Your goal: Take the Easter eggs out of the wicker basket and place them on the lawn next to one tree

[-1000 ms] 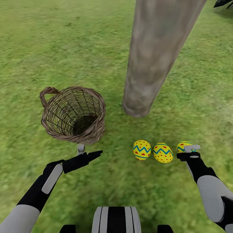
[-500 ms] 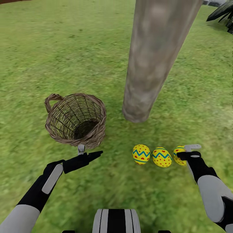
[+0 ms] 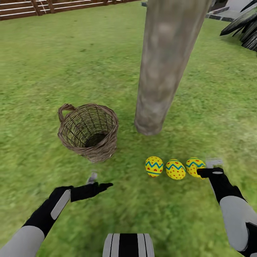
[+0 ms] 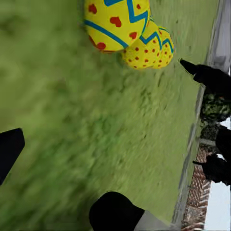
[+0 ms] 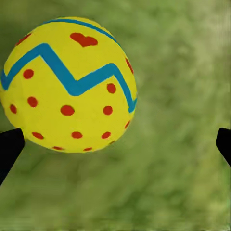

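Eggs, three yellow painted ones with red dots and blue zigzag bands, lie in a row on the bright green lawn (image 3: 43,71): first egg (image 3: 154,166), middle egg (image 3: 175,169), last egg (image 3: 195,166), all just ahead and inward of my right gripper (image 3: 210,167), with the mottled grey-brown tree trunk (image 3: 164,64) near, beyond them

Right gripper's fingers stand apart with nothing between; the last egg (image 5: 67,84) sits loose on grass just off the black fingertips, touching neither as far as I can tell. Left gripper (image 3: 98,182) hangs open and empty too, the round brown open-weave wicker basket (image 3: 89,130) ahead of it, nothing visible inside though the bottom is shadowed. Left wrist view catches the egg row (image 4: 130,33) off to the side

I judge placing is basically done, so the step is clearing the right arm. To do it well I'd lift straight up and back, keep fingers wide, don't brush the last egg or it rolls into its neighbours. I'd also look down into the basket to confirm it's empty

No brands, labels or readable writing anywhere, only painted hearts and dots on the eggs
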Available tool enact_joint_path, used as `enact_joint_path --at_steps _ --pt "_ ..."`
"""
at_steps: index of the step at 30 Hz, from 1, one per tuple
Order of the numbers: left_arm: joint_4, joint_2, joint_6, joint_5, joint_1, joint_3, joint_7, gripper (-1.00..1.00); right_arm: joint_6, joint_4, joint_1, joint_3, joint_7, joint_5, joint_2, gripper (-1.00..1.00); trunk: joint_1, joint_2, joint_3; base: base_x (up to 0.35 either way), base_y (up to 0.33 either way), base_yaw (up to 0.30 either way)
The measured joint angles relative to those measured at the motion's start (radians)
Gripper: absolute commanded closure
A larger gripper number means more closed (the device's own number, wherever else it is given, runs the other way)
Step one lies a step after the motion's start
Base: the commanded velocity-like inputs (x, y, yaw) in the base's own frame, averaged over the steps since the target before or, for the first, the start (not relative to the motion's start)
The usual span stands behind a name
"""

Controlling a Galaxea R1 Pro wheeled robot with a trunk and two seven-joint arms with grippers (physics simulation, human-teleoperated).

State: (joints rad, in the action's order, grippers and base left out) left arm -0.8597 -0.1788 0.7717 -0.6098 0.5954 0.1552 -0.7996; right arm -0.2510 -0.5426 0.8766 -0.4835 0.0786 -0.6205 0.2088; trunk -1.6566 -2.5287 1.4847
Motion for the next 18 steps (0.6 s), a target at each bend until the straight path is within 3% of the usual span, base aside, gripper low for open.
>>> enact_joint_path --at_steps 1,5,8,11,14,18 --pt "0.115 0.000 -0.009 0.038 -0.004 0.013 0.000 -1.00 0.000 0.004 -0.064 0.001 0.000 -0.002 -0.002 -1.00 0.001 0.000 -0.004 -0.015 0.000 0.000" --pt "0.244 0.000 -0.019 0.039 -0.018 0.014 -0.001 -1.00 0.000 0.005 -0.145 0.001 0.001 -0.002 0.002 -1.00 0.003 0.001 -0.019 -0.003 0.000 0.000" --pt "0.406 0.005 -0.134 0.034 -0.023 0.011 -0.006 -1.00 0.001 0.012 -0.195 0.002 0.001 -0.004 -0.002 -1.00 0.004 0.002 -0.031 0.000 0.000 0.000" --pt "0.443 0.009 -0.184 0.031 -0.024 0.010 -0.006 -1.00 0.003 0.047 -0.211 0.004 0.011 -0.002 -0.004 -1.00 0.005 0.003 -0.043 0.000 0.000 0.000" --pt "0.445 0.009 -0.189 0.031 -0.024 0.010 -0.003 -1.00 0.005 0.124 -0.214 0.007 0.055 -0.002 -0.004 -1.00 0.007 0.003 -0.054 0.000 0.000 0.000" --pt "0.452 0.009 -0.190 0.031 -0.024 0.010 0.000 -1.00 0.006 0.161 -0.216 0.009 0.060 -0.010 -0.005 -1.00 0.009 0.004 -0.070 0.000 0.000 0.000"
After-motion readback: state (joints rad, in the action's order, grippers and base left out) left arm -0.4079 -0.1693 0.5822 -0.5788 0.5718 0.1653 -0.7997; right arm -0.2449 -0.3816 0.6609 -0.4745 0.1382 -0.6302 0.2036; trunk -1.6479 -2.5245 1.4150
